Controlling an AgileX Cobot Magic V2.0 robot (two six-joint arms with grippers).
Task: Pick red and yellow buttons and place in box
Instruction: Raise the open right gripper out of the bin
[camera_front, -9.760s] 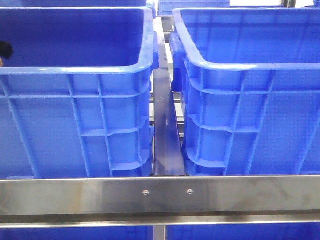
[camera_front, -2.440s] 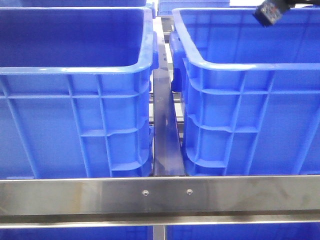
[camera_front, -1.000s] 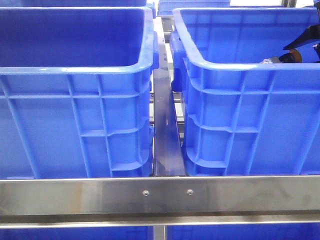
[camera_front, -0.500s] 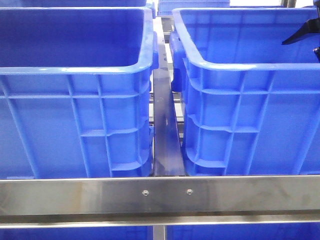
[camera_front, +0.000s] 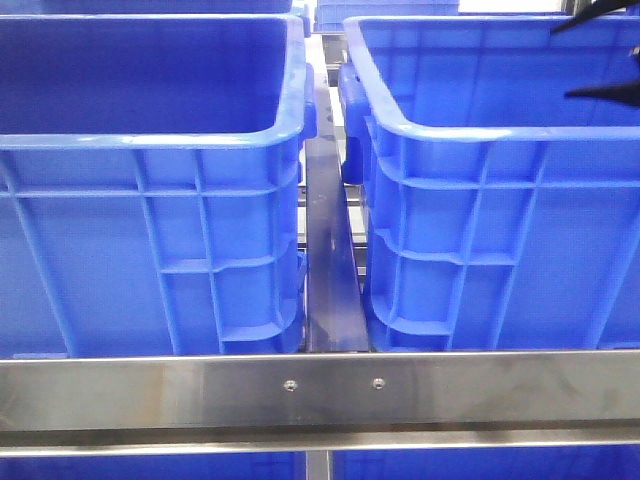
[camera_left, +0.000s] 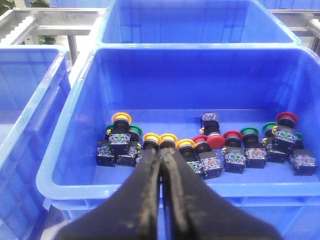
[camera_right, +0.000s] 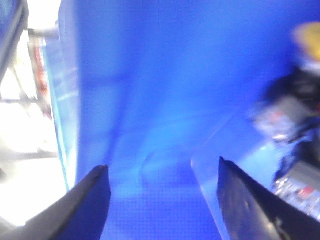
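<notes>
Buttons (camera_left: 207, 145) in both wrist views only

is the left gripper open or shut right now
Shut. In the left wrist view, the left gripper's two dark fingers press together with nothing between them, above the blue plastic bin of push buttons.

Two blue crates (camera_front: 150, 180) flank a steel rail (camera_front: 330, 270); dark fingers (camera_front: 600, 92) (right edge) spread apart.

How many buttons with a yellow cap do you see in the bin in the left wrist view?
4. One yellow button lies at the far left of the pile; three more lie side by side just beyond the left gripper. Others may be hidden behind its fingers.
</notes>
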